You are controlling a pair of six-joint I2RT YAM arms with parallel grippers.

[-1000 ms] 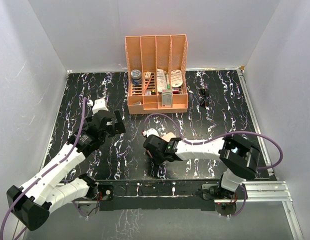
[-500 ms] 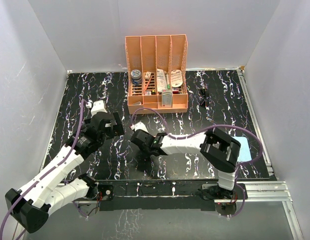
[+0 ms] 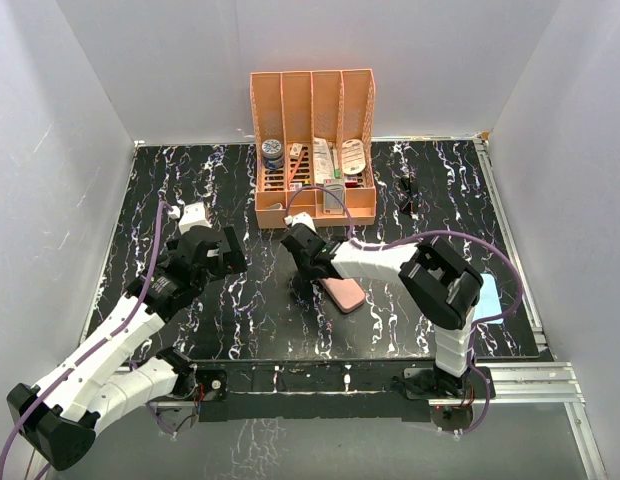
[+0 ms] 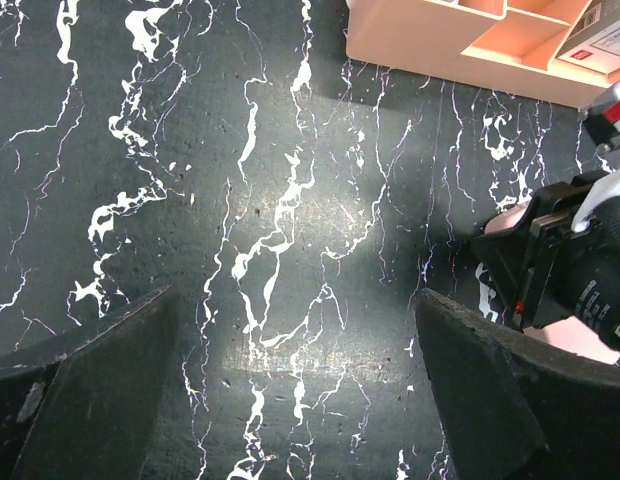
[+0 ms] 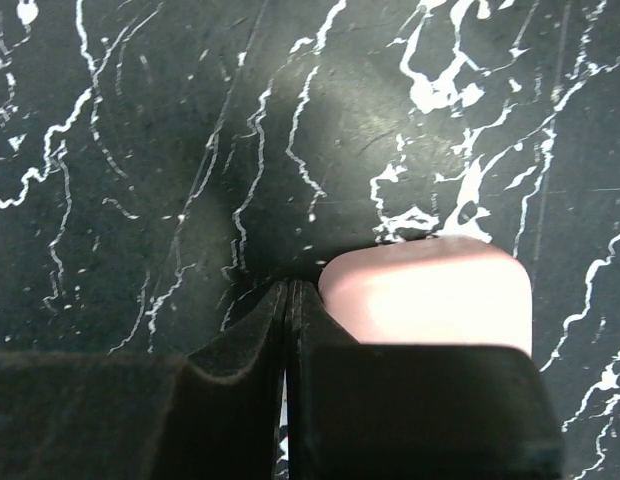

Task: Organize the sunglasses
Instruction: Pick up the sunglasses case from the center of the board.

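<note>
Table (image 3: 190, 190), top view. Organizer (image 3: 313, 100) stands at 12 o'clock against the rear edge, small items in its front compartments. Sunglasses (image 3: 408, 193) lie at 2 o'clock, near the organizer's 3 o'clock side, apart from it. Glasses case (image 3: 342, 293) lies just off centre toward 5 o'clock. Right gripper (image 3: 308, 278) sits just beside the case's 9 o'clock end. Left gripper (image 3: 228, 255) is at 9 o'clock, well apart. Cloth (image 3: 489, 296) lies at 4 o'clock, partly behind the right arm.

- Flat marble-look tabletop (image 3: 230, 180): black, veined with white streaks.
- Rounded oblong glasses case (image 3: 343, 294), centre: plain pale pink.
- Slotted plastic desk organiser (image 3: 312, 95), far side: salmon orange.
- Square cloth (image 3: 490, 297), right: light blue.
- Small thin-framed sunglasses (image 3: 407, 193), far right: black with dark lenses.
</note>
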